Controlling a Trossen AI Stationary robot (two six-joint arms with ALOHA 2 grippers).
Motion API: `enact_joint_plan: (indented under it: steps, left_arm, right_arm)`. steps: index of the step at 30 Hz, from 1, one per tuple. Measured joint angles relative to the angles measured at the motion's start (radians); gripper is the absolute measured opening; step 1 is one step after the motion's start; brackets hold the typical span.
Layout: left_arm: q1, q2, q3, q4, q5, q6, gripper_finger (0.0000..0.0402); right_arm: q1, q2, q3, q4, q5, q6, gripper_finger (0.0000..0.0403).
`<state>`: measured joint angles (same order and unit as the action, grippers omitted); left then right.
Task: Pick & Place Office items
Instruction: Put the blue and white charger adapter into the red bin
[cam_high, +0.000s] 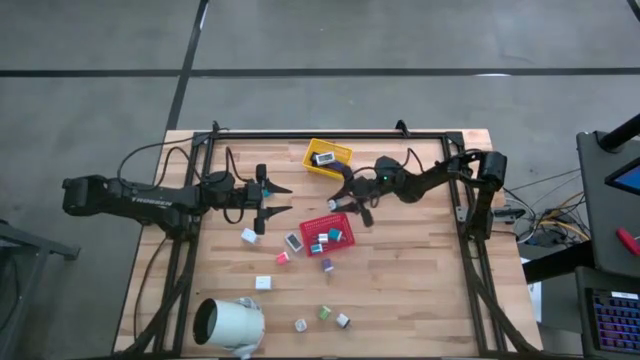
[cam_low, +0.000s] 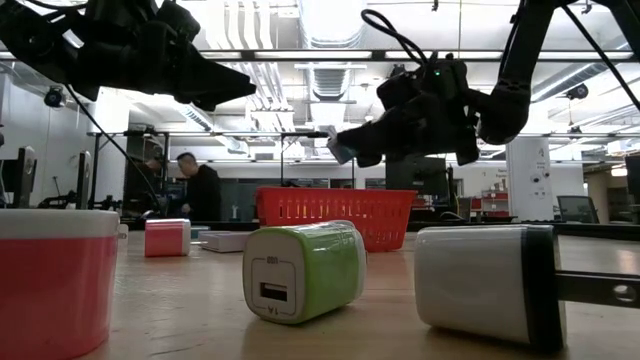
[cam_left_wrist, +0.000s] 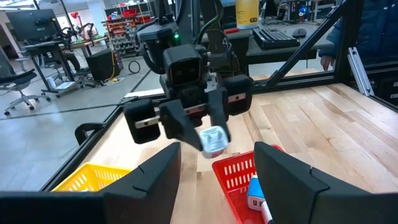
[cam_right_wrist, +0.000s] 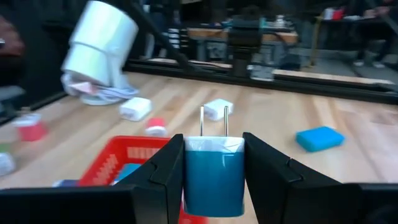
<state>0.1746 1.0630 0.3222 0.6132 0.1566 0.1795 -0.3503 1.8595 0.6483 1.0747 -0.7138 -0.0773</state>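
Gripped between the fingers of the right claw (cam_right_wrist: 213, 171) is a teal charger block (cam_right_wrist: 213, 175) with a white top and two metal prongs, seen closest in the right wrist view. The block is held above the near edge of the red tray (cam_right_wrist: 118, 163), with a teal piece (cam_right_wrist: 319, 138), white pieces and a pink one lying farther off on the desk (cam_right_wrist: 273, 134). A large white cylinder (cam_right_wrist: 99, 43) is seen beyond them.

From above, the right claw (cam_high: 349, 205) is placed over the red tray's (cam_high: 328, 235) upper edge, beside the yellow tray (cam_high: 328, 157). The left claw (cam_high: 283, 198) is held half open and empty over the desk, left of the red tray. Loose office items (cam_high: 322, 312) are scattered below it.

Only in the low view is a green-and-white charger (cam_low: 303, 270) shown up close, lying on its side.
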Motion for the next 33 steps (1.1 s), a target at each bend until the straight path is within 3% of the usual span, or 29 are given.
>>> enact_joint_plan:
  steps: [4, 14, 28, 33]
  left_arm:
    - [0.0, 0.0, 0.0, 0.0, 0.0, 0.0, 0.0206]
    - [0.0, 0.0, 0.0, 0.0, 0.0, 0.0, 0.0206]
    - [0.001, 0.0, 0.0, 0.0, 0.0, 0.0, 0.0206]
    - [0.001, 0.0, 0.0, 0.0, 0.0, 0.0, 0.0206]
  right_arm:
    - [0.006, 0.0, 0.0, -0.001, -0.075, 0.023, 0.0125]
    - [0.019, 0.0, -0.004, -0.007, -0.076, 0.019, 0.0125]
    - [0.045, 0.001, 0.002, -0.156, -0.073, -0.008, 0.0125]
    - [0.072, 0.001, 0.048, -0.302, -0.032, -0.053, 0.0125]
